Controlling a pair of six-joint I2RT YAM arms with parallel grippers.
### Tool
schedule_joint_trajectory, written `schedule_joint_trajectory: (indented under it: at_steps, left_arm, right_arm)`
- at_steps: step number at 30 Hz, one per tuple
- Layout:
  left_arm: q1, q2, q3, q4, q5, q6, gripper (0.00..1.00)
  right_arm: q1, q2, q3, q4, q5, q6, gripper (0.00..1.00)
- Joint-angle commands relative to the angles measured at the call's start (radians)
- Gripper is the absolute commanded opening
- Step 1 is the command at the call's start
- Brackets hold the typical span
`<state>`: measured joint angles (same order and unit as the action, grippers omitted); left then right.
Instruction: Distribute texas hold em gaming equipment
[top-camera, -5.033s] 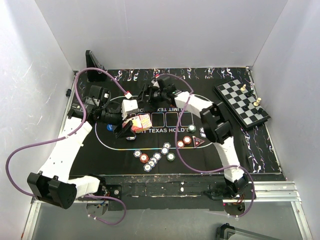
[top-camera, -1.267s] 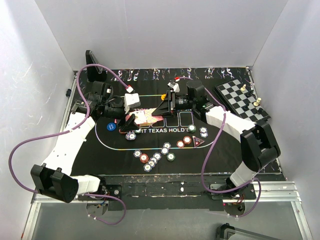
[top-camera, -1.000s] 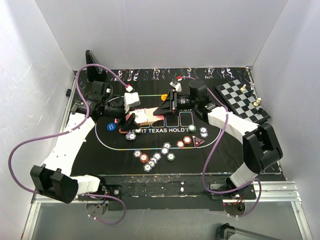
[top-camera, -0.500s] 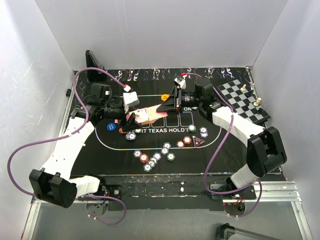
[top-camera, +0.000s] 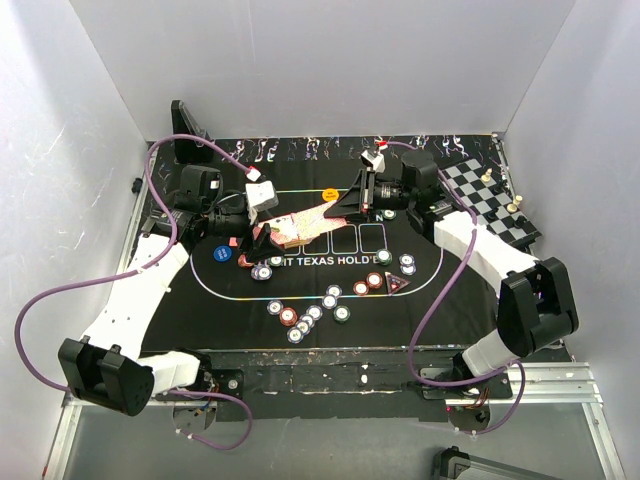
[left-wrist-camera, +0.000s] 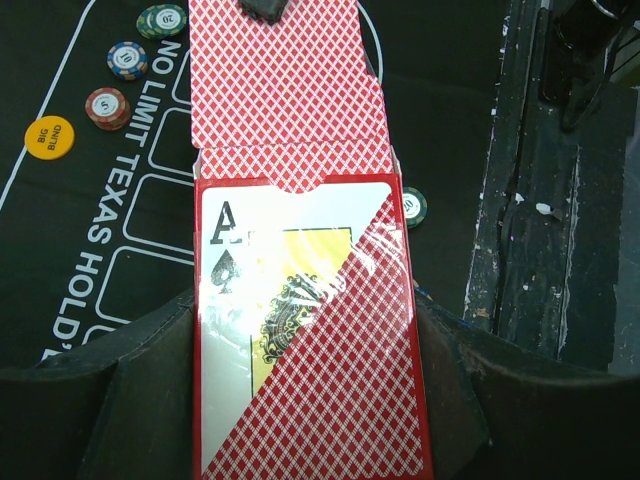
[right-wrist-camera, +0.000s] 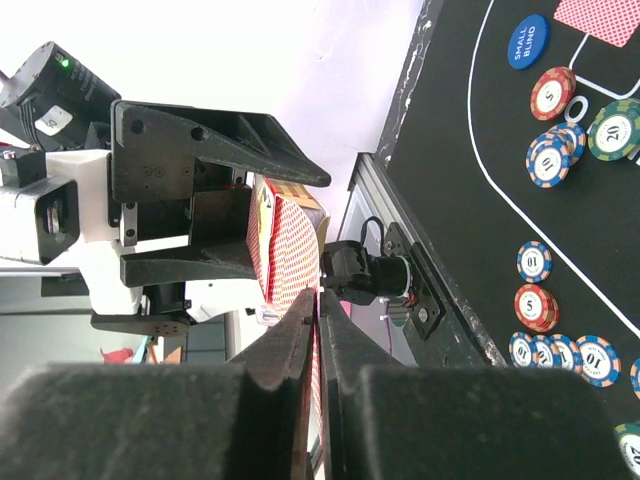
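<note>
**Inspector:** State of the claws?

**Assessor:** The left claw (top-camera: 258, 236) is clamped on the sides of the box (left-wrist-camera: 300, 340), which it holds above the left part of the mat (top-camera: 230, 300). The right claw (right-wrist-camera: 318, 300) is pinched on the far edge of a card (left-wrist-camera: 285, 90) that stands partly out of the box mouth.

**Inspector:** Hazards?

**Assessor:** Three, in my judgement.
- The pinch is on a thin edge, so a sideways pull could slip it and drop the card, perhaps face up.
- A second card may ride out by friction. I cannot tell whether only one is gripped.
- A pull off the box's axis could bend the card at the mouth, or twist the box in the left claw.

**Inspector:** Anything underneath?

**Assessor:** Chips (top-camera: 305, 318) lie near on the mat. A dropped card could land across them.
</note>
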<state>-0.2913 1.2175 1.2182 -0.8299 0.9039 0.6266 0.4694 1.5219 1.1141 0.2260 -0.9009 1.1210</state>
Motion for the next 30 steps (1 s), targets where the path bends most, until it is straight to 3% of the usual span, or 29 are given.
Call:
schedule_joint_trajectory:
  at_steps: [1,4,15,22,30]
  left_arm:
    - [0.003,-0.027,0.006,0.034,0.046,-0.008,0.0]
    - [0.001,-0.029,0.006,0.034,0.044,-0.01,0.0]
    - [0.006,-0.036,0.015,0.02,0.049,-0.016,0.0]
    - [0.006,-0.024,0.043,0.006,0.079,-0.025,0.0]
    - [0.006,-0.061,0.021,0.089,0.141,-0.122,0.0]
  right_arm:
    - [-0.021,-0.049,0.01,-0.013,-0.027,-0.017,0.07]
    - [-0.037,-0.058,0.018,-0.014,-0.035,-0.012,0.01]
    - [-0.126,0.009,0.065,0.101,-0.066,0.079,0.01]
    - [-0.176,0.262,0.223,0.016,0.013,-0.023,0.01]
    - [-0.186,0.602,0.588,-0.259,0.167,-0.179,0.01]
